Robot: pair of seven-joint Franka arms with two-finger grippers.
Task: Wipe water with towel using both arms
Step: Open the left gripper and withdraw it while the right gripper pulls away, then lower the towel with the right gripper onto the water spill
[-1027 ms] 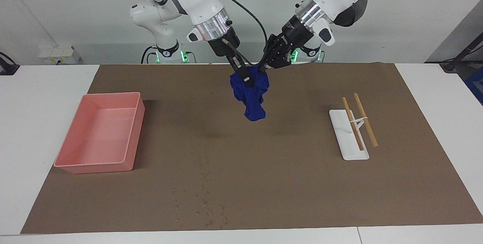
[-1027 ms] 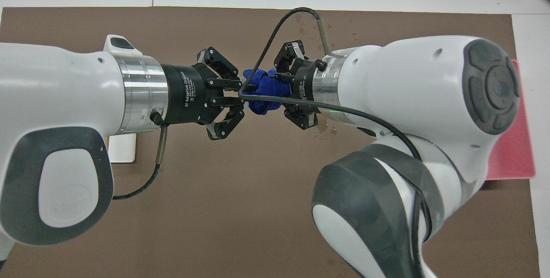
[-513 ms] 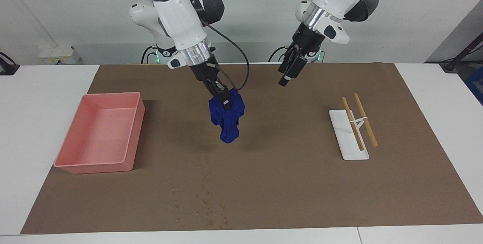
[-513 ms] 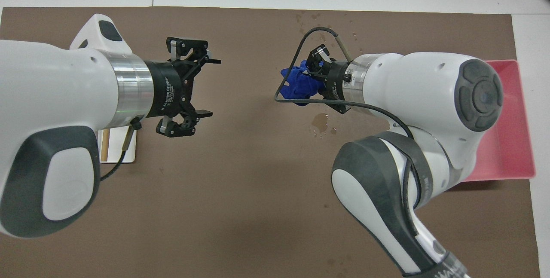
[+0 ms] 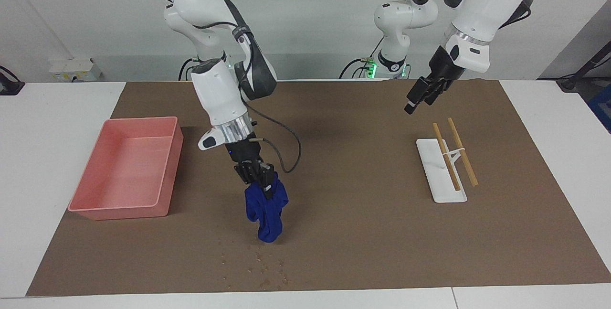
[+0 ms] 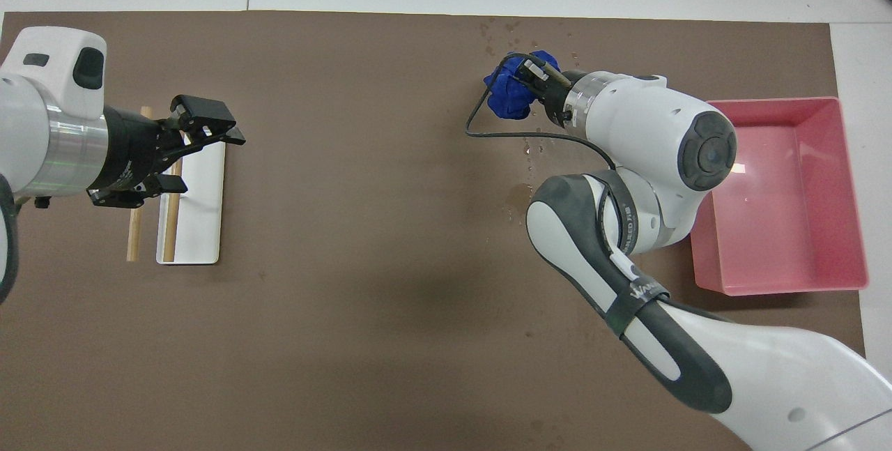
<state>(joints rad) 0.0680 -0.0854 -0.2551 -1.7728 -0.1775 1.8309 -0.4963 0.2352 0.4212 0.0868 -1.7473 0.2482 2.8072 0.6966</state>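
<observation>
Blue towel (image 5: 265, 212): crumpled, hanging in bunched fold, pinched in closed right tool (image 5: 260, 181); lower tip just over brown mat (image 5: 363, 232), beside water (image 5: 260, 263). Water: scatter of tiny droplets near mat edge farthest from robots. Left tool (image 5: 414, 101): fingers spread, empty, raised over white stand (image 5: 441, 175). Count: one towel, one pink bin (image 5: 126, 170), one stand, two wooden rods (image 5: 453, 154), two arms, one white counter (image 5: 57, 122).

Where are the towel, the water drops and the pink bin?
towel (image 5: 265, 209), facing view, middle of the hanging bunch.
water drops (image 5: 261, 260), facing view, middle of the scatter.
pink bin (image 5: 165, 168), facing view, side wall.
</observation>
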